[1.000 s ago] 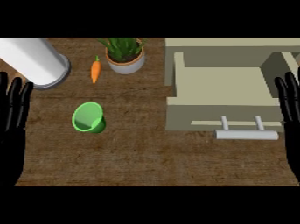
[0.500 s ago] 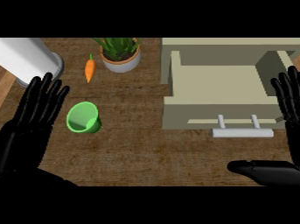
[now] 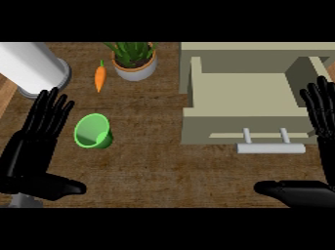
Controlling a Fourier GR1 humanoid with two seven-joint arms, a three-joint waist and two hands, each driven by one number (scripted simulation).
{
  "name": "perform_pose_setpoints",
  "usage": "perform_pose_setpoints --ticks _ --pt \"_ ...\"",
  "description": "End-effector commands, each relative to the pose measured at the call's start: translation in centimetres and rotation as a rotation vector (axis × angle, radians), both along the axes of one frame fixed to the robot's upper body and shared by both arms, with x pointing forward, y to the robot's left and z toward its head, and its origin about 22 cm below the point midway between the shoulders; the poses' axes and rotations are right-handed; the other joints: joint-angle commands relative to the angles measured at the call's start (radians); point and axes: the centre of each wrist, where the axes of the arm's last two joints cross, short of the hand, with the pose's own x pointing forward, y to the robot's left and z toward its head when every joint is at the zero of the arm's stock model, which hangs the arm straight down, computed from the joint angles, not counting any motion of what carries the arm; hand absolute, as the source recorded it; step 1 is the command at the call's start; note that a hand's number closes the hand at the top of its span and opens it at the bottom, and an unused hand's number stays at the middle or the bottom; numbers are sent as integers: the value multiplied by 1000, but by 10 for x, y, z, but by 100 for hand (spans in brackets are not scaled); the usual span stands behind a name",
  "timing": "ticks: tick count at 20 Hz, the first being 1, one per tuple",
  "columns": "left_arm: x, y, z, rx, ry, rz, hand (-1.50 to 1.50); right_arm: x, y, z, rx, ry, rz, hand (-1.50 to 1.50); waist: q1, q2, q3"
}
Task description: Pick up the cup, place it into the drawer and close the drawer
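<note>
Resting on the brown counter [image 3: 162,171], the green cup [image 3: 93,131] is seen left of centre in the frame, its open mouth turned up towards the view; whether it stands upright or leans cannot be told. The left hand [image 3: 36,141] is held just to the left of the cup, with a narrow strip of counter showing between them. Its fingers are stretched straight and spread, pointing to the top of the frame, and its thumb is laid out towards the right at the lower left; nothing is held in it.

The pale drawer [image 3: 227,124] is found pulled open in the upper right of the frame, well apart from the cup, and its bare floor is exposed. A light bar handle [image 3: 269,146] is fixed to the drawer's front, on the side facing the lower edge. The right hand [image 3: 332,132] is seen at the right edge, beside the drawer's right wall, with fingers straight and apart and the thumb stretched leftwards along the lower right; nothing is grasped by it.

An orange carrot [image 3: 100,77] is laid near the top, left of a potted plant [image 3: 133,61]. A white cylinder [image 3: 26,66] is placed in the upper left corner.
</note>
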Motion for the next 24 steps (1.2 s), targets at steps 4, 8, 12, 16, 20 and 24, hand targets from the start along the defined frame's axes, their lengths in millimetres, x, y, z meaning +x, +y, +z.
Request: perform_pose_setpoints --ticks 4,8,12,16,20,24 --pt "12 25 -36 72 72 125 -150 8 11 -8 -4 -3 2 -150 1 1 0" --pt "16 18 -69 113 96 149 -150 -3 -1 6 -14 -9 0 -150 -4 0 0" --pt "17 52 -90 140 126 188 -150 3 -13 -17 -22 -3 -1 -150 -3 1 0" --pt "28 51 -120 155 180 212 -150 5 -16 0 -2 -5 11 -150 -6 1 0" --pt "18 69 -152 144 175 202 -150 10 -1 -13 -8 15 12 -150 -8 3 -1" --pt "28 74 -162 111 184 219 -150 7 -5 -8 -4 19 11 -150 -7 2 -1"
